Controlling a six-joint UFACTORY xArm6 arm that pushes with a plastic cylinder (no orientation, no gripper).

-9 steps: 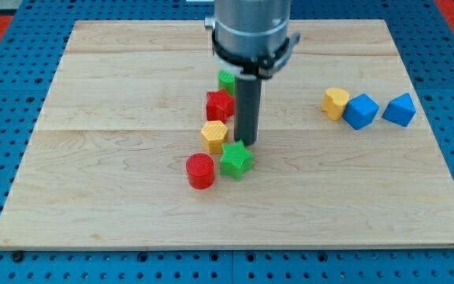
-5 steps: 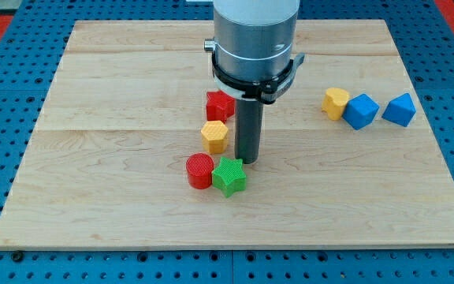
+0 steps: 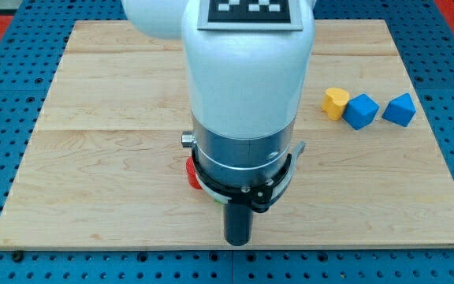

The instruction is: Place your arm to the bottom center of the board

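Our arm (image 3: 243,87) is standing over the middle of the wooden board (image 3: 93,158), its white and grey body filling the centre of the view. We are resting my tip (image 3: 237,241) near the board's bottom edge, close to the centre, at the end of the dark rod. We carry no gripper here, so there is nothing to spread or press together. A red block (image 3: 190,174) is peeking out at the view's left of the arm's grey collar, above and to the left of my tip; its shape is mostly hidden. Toward the view's right, well apart from my tip, a yellow block (image 3: 336,102), a blue cube (image 3: 361,111) and a second blue block (image 3: 400,110) are sitting in a row.
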